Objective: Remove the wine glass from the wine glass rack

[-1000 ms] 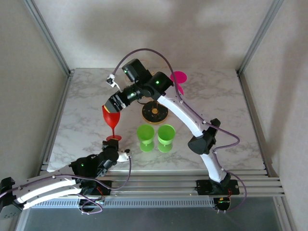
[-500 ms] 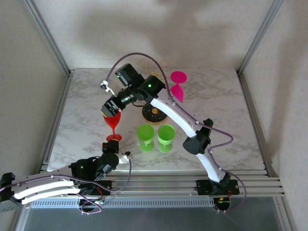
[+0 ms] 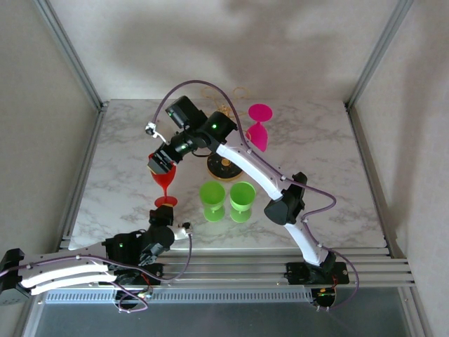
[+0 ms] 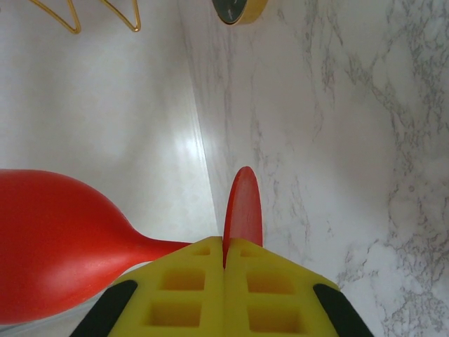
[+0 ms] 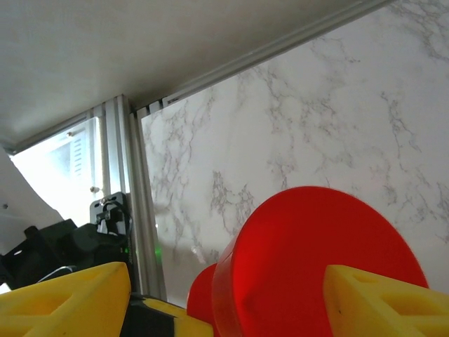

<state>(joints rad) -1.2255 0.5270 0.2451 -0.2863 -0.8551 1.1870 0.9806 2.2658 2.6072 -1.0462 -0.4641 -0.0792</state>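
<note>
- Top external: the red wine glass point(image 3: 164, 184) is held upright above the marble table point(image 3: 316, 140), left of the wine glass rack point(image 3: 225, 166) and clear of its gold arms. The glass is off the rack.
- The right gripper point(image 3: 161, 164) hangs over the bowl. The left gripper point(image 3: 163, 213) lies low, right at the foot.
- Two green cups point(image 3: 227, 200) stand just in front of the rack's base. A pink glass point(image 3: 258, 128) sits beyond it, and I cannot tell whether it hangs on an arm.
- Left wrist: the yellow fingers point(image 4: 186, 295) are pressed together, and the rim of the foot point(image 4: 243, 203) runs into their seam. It looks pinched there.
- The bowl point(image 4: 56, 246) and the stem are to the left. The rack's base and wire loops are far off at the top edge.
- Right wrist: the jaws stand wide apart, one on each side of the bowl's rim. There is a clear gap on the left side, so there is no squeeze on the glass.
- Handling, as a judgement: the glass is opaque and matte, so probably light, stiff plastic. It is top-heavy on a thin stem and a small foot, so it would tip easily.
- The walls are smooth and curved, and a grip across the bowl may slide.
- The stem just under the bowl looks the surest hold. The pinch on the foot keeps the glass steady but gives little control over lean.
</note>
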